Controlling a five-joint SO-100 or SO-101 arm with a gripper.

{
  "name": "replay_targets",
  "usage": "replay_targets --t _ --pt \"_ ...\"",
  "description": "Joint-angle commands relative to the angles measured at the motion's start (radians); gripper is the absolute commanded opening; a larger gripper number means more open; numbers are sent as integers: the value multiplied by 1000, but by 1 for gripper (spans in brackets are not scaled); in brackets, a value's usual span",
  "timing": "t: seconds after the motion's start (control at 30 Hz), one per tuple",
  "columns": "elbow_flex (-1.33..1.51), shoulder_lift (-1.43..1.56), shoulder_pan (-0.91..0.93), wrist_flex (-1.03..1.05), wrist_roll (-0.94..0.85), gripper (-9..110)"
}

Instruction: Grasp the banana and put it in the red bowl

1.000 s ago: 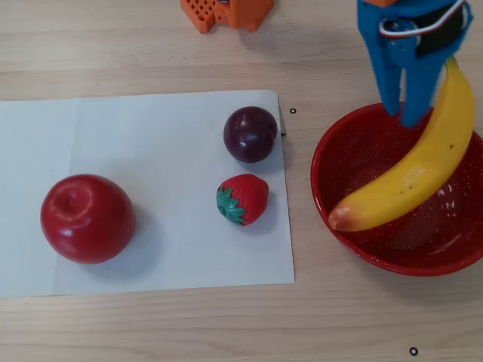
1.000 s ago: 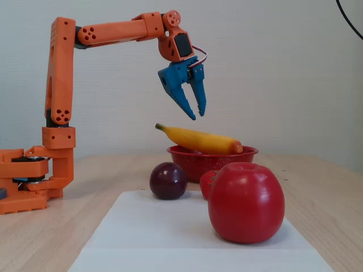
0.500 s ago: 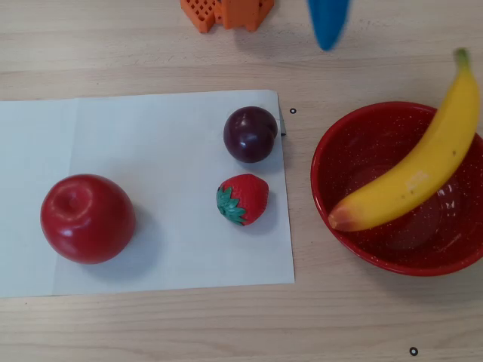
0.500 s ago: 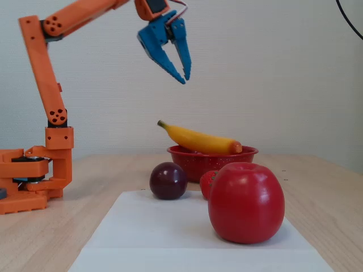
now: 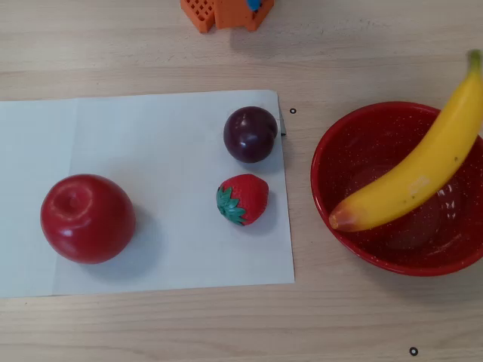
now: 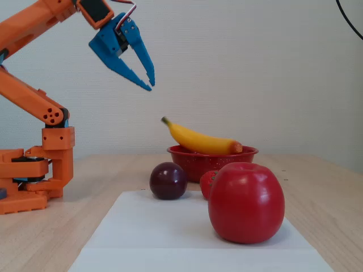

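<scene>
Nearest in the fixed view sits one glossy round red apple (image 6: 245,202) on a flat white paper sheet (image 6: 153,232) that covers part of the pale wood-grain tabletop (image 6: 51,238). Behind it, on the same sheet, lie one smooth dark purple plum (image 6: 168,180) and one small red strawberry (image 5: 243,199) with a green leafy cap; in the overhead view the strawberry is just below the plum, close to the sheet's right edge.

Farther back, off the sheet, stands the one red bowl (image 5: 343,143), round, glossy and finely speckled white. The single banana (image 5: 415,175), long, curved, shiny yellow, rests in it: its reddish-orange tip lies on the bowl's near-left rim in the overhead view, and its green stem end sticks out past the far-right rim, raised.

The orange arm (image 6: 34,99) rises from its base at the left of the fixed view, folded back with the wrist high. Its blue tool (image 6: 148,83) hangs in the air well apart from the bowl, pointing down and to the right, empty, its two tapered fingers (image 6: 142,56) parted a little.
</scene>
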Motion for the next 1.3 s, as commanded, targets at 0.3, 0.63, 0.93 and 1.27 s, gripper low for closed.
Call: replay_targets --t 0.3,0.63,0.93,1.27 --pt "440 370 -107 -325 21 0" --pt "856 586 -132 -649 -32 0" --pt "1172 710 -143 -854 -5 0" --pt "1253 710 -152 -678 -38 0"
